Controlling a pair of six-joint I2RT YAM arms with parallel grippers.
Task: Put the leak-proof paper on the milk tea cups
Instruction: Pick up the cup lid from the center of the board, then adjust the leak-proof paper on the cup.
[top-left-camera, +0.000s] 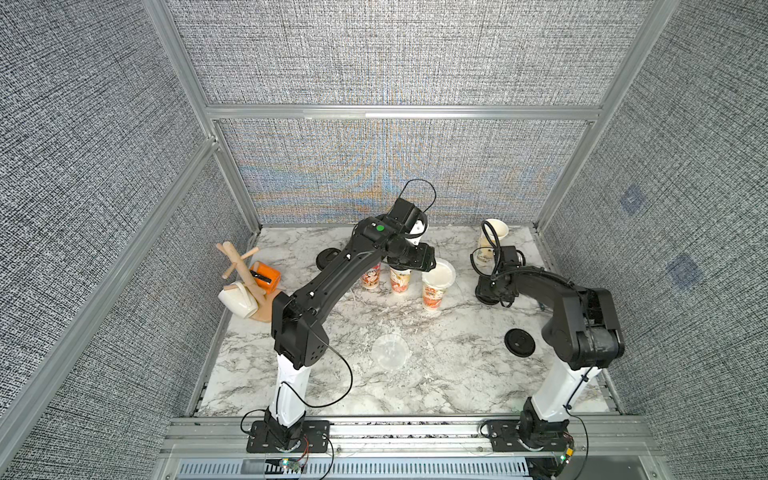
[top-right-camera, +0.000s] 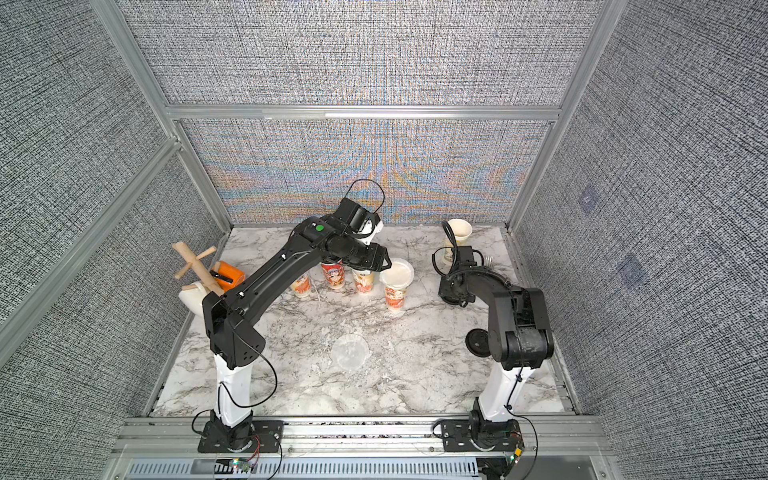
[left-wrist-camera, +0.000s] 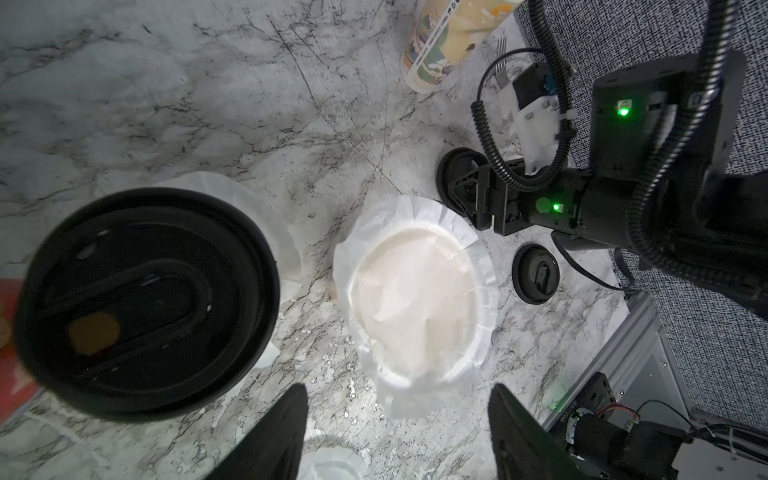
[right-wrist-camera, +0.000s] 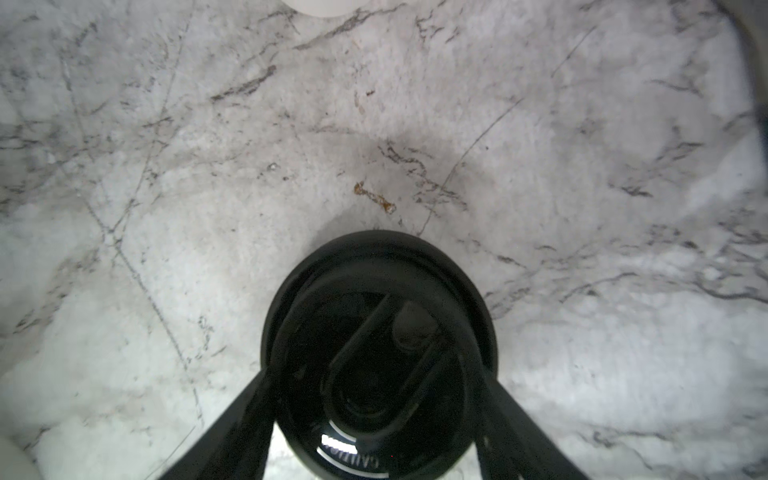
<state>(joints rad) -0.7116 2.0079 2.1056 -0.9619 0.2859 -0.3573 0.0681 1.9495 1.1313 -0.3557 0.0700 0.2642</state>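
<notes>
Left gripper (left-wrist-camera: 399, 390): fingers spread wide with nothing between them. It hangs over the far middle of the marble table (top-left-camera: 436, 386), just above the row of cups.
Right gripper (right-wrist-camera: 378, 370): low on the right side, with its fingers on either side of a grasped-at lid (right-wrist-camera: 378, 332) that lies flat on the table. They sit against the rim, but I cannot tell whether they pinch it.
Paper-topped cup (top-left-camera: 432, 297): upright at the right end of the row. A leak-proof paper disc (top-left-camera: 439, 274) lies across its mouth and overhangs all round, and no lid covers it.
Lidded cup: in the left wrist view a black cup lid (left-wrist-camera: 145, 299) sits on the cup next to it. A white paper frill (left-wrist-camera: 257, 220) sticks out from beneath the lid.
Row cup (top-left-camera: 371, 277): further left in the row, partly under the left arm.
Lone cup (top-left-camera: 491, 237): far right corner, upright, mouth uncovered.
Spare paper disc (top-left-camera: 390, 352): translucent, flat on the table near the middle, well apart from the cups.
Other lids: a near lid (top-left-camera: 519, 341) lies beside the right arm's elbow. A far lid (top-left-camera: 328, 259) sits on the leftmost cup of the row, partly behind the left arm.
Left edge: a wooden mug tree (top-left-camera: 245, 270) holds a white mug (top-left-camera: 235, 301), and an orange object (top-left-camera: 266, 274) sits just behind it.
</notes>
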